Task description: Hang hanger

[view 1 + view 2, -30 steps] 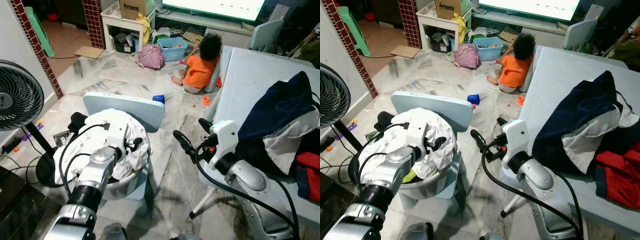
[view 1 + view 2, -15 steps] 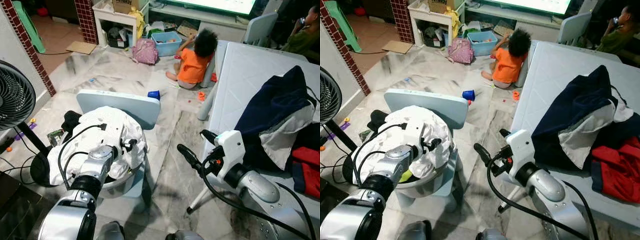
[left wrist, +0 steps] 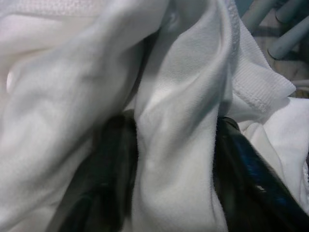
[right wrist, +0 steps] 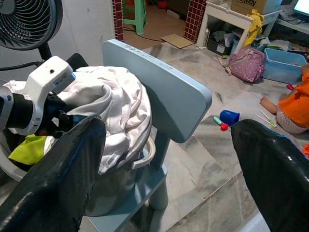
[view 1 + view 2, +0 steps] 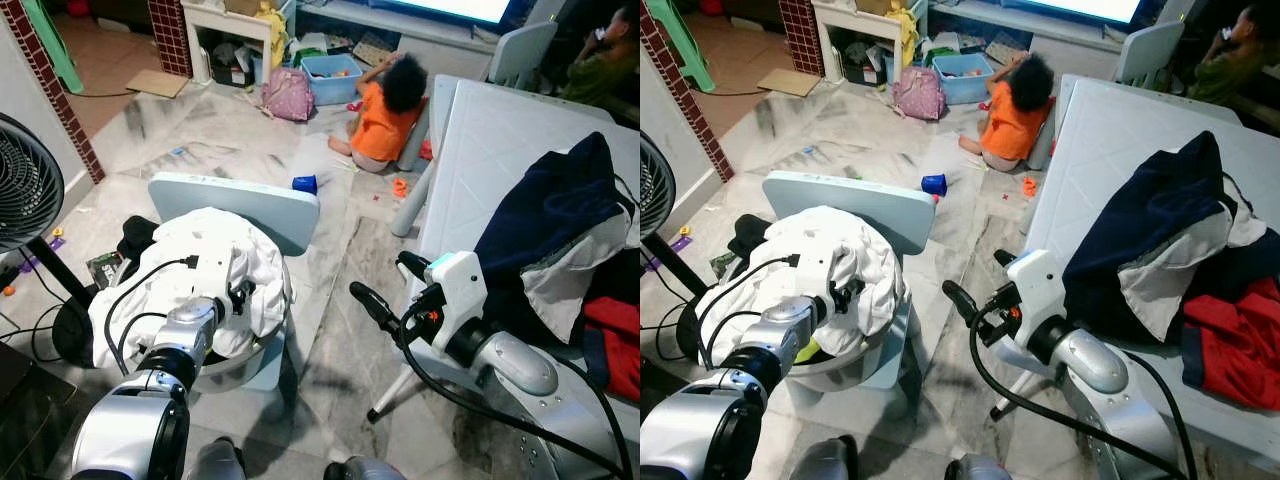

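No hanger can be made out. The left gripper (image 3: 171, 159) is pushed into the heap of white cloth (image 5: 205, 265) piled in the round basket (image 5: 830, 368) on the pale blue plastic chair (image 5: 245, 205). A fold of that cloth lies between its two open black fingers (image 3: 113, 164), whose tips are hidden by it. The right gripper (image 5: 385, 285) is held out over the grey marble floor (image 5: 345, 340), beside the white table (image 5: 500, 150). Its fingers are spread wide and nothing is held. Dark blue, white and red clothes (image 5: 1185, 250) are heaped on the table.
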Robot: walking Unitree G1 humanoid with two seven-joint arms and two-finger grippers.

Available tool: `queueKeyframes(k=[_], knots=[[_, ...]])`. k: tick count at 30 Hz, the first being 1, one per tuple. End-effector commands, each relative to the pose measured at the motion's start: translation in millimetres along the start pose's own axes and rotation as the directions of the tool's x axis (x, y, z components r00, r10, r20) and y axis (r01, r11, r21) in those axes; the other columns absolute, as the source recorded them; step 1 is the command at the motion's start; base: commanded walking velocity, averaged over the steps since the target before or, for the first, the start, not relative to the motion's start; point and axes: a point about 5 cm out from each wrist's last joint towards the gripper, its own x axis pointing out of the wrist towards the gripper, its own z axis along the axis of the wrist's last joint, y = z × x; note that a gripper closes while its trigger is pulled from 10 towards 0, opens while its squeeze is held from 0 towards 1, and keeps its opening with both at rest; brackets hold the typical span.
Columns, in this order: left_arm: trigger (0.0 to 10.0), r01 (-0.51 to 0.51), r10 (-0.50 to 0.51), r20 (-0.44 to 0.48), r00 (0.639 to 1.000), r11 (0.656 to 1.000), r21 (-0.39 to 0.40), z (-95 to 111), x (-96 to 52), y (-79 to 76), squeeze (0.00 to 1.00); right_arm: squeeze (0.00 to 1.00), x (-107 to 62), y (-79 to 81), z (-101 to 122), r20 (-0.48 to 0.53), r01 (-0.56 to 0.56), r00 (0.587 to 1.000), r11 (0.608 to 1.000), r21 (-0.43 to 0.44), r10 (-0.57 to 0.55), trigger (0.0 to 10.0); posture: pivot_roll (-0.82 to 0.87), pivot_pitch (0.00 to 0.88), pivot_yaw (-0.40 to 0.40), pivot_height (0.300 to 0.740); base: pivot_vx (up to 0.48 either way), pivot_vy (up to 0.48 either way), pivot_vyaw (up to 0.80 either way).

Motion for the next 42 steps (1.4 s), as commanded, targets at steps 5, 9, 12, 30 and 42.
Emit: queueKeyframes(k=[5, 9, 12, 30, 42], knots=[[0.0, -0.043, 0.045, 0.023, 0.999, 0.996, -0.073, 4, 0.1, 6.2, 0.0, 0.0, 2.6, -6.0, 1, -0.009, 0.009, 1.0, 1.0, -0.005, -0.009, 10.0, -0.12, 0.102, -0.115, 0.74, 0.0, 0.0, 0.0], [0.0, -0.1, 0.12, 0.09, 0.989, 0.974, -0.202, 15, -1.1, 17.2, 0.0, 0.0, 2.8, -6.7, 0, -0.008, 0.015, 1.0, 1.0, -0.008, -0.016, 10.0, -0.12, 0.097, -0.113, 0.74, 0.0, 0.0, 0.0], [0.0, -0.114, 0.157, 0.122, 0.98, 0.946, -0.303, 23, -2.5, 25.6, 0.0, 0.0, 3.5, -10.3, 0, -0.003, 0.04, 0.999, 0.999, -0.015, -0.04, 10.0, -0.11, 0.094, -0.111, 0.74, 0.0, 0.0, 0.0], [0.0, -0.382, 0.387, -0.161, 0.908, 0.606, -0.698, -62, -40.0, 68.2, 0.0, 0.0, 11.9, -12.6, -2, 0.022, 0.065, 0.998, 0.998, -0.017, -0.065, 10.0, -0.06, 0.097, -0.112, 0.74, 0.0, 0.0, 0.0], [10.0, -0.44, 0.432, -0.16, 0.888, 0.694, -0.569, -82, -63.2, 62.1, 1.0, 0.0, 18.2, -15.4, -3, 0.035, 0.067, 0.997, 0.997, -0.024, -0.066, 10.0, -0.04, 0.084, -0.116, 0.74, 0.0, 0.0, 0.0]])
